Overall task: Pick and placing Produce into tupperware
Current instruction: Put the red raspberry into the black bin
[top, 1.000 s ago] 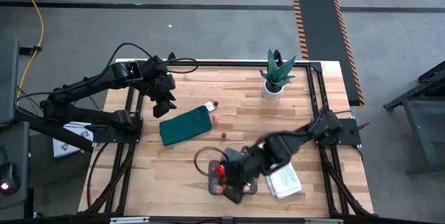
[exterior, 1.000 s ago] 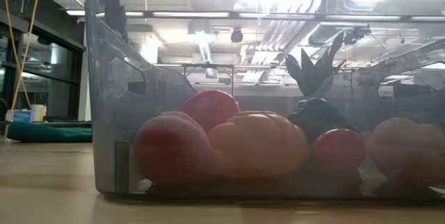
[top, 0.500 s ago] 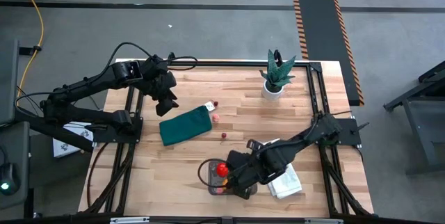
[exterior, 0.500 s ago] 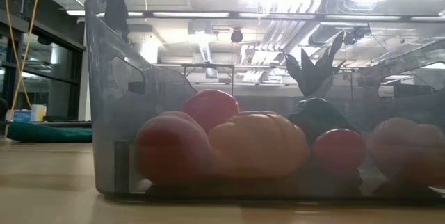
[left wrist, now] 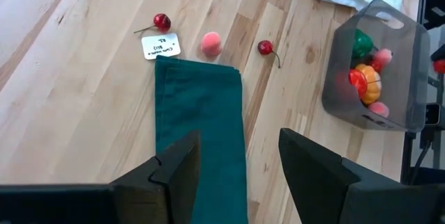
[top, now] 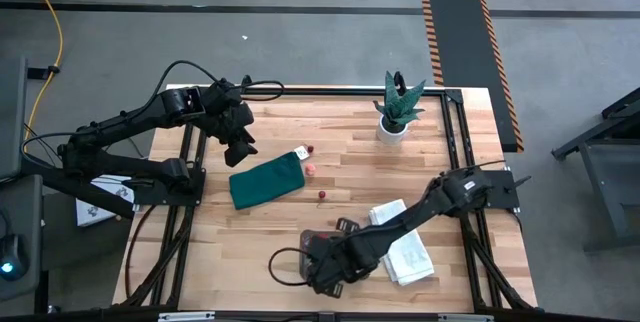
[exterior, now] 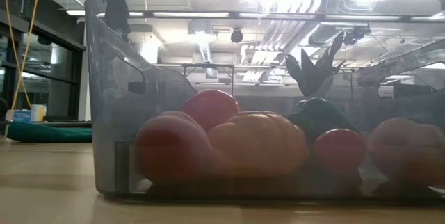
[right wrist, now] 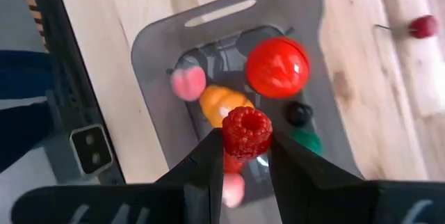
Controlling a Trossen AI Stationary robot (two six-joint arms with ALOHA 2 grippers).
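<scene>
My right gripper hovers over the clear grey tupperware near the table's near edge, shut on a dark red raspberry. Inside the tupperware lie a red tomato, a pink piece, an orange piece and a green piece. My left gripper waits open above the dark green cloth. Two cherries and a pink fruit lie on the wood beside the cloth. The low view shows the tupperware's contents through its wall. My right gripper pinches the raspberry between its two fingers, coming from above and pointing down. The berry is lifted clear, above the open tupperware and the produce in it.
A folded white towel lies right of the tupperware, partly under my right arm. A green spiky plant in a white pot stands at the far right. A white label lies by the cloth. A dark cable loop lies left of the tupperware.
My right arm has come down over the tupperware, and its gripper now covers the tupperware in the high view. A red thing has come into the top of the low view, above the tupperware. The left arm has kept still.
</scene>
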